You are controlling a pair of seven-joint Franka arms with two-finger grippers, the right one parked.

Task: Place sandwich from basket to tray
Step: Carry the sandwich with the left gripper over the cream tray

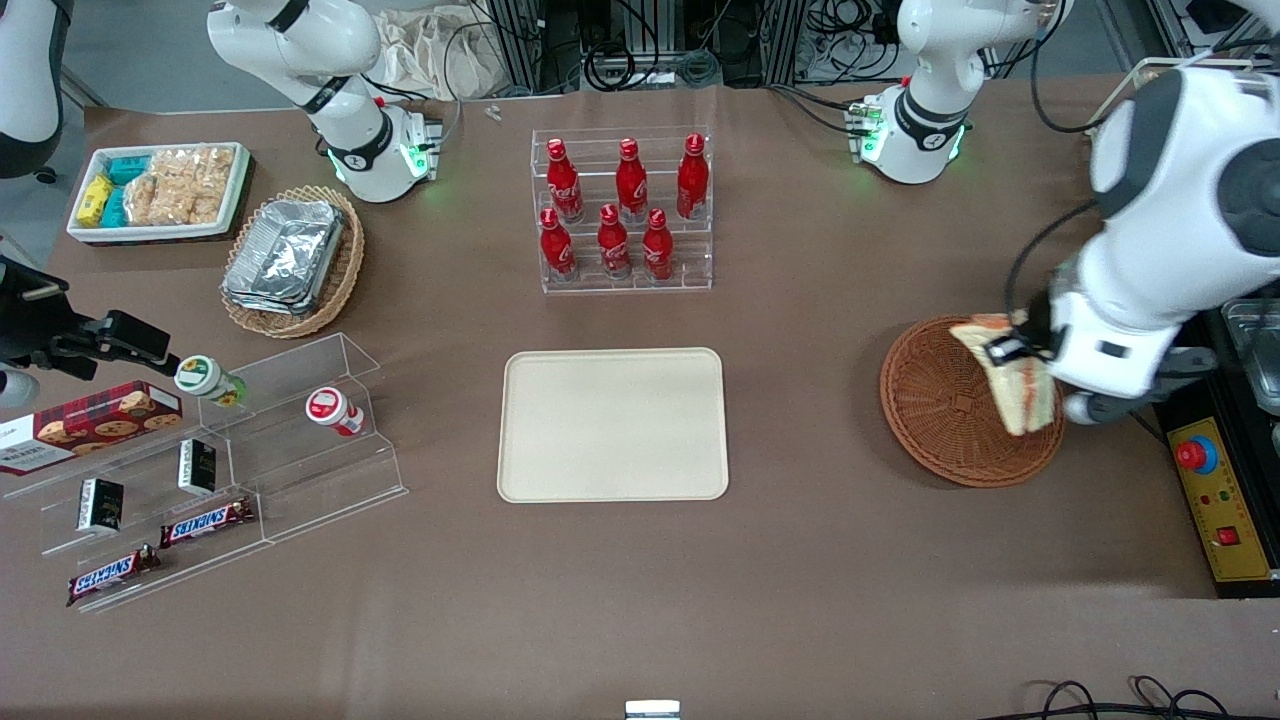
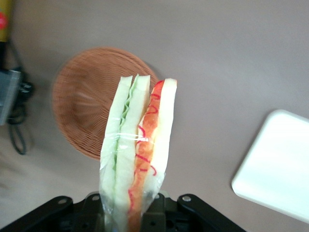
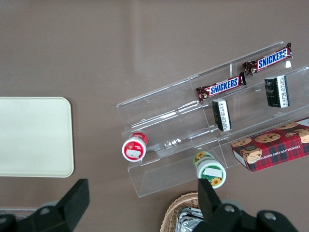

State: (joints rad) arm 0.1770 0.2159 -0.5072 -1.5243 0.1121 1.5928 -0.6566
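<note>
My left gripper (image 1: 1022,350) is shut on the sandwich (image 1: 1005,375), a wrapped wedge of white bread with red and green filling, and holds it lifted above the round reddish-brown wicker basket (image 1: 940,420). In the left wrist view the sandwich (image 2: 137,150) stands up from between the black fingers, with the empty basket (image 2: 87,108) below it and a corner of the cream tray (image 2: 277,164) off to one side. The flat cream-beige tray (image 1: 614,423) lies on the table's middle, nearer the parked arm's end than the basket. It also shows in the right wrist view (image 3: 34,137).
A clear rack of red bottles (image 1: 620,210) stands farther from the front camera than the tray. A clear stepped shelf with snacks (image 1: 200,470), a tan basket of foil containers (image 1: 292,262) and a white snack bin (image 1: 160,190) lie toward the parked arm's end. A yellow control box (image 1: 1215,500) sits beside the basket.
</note>
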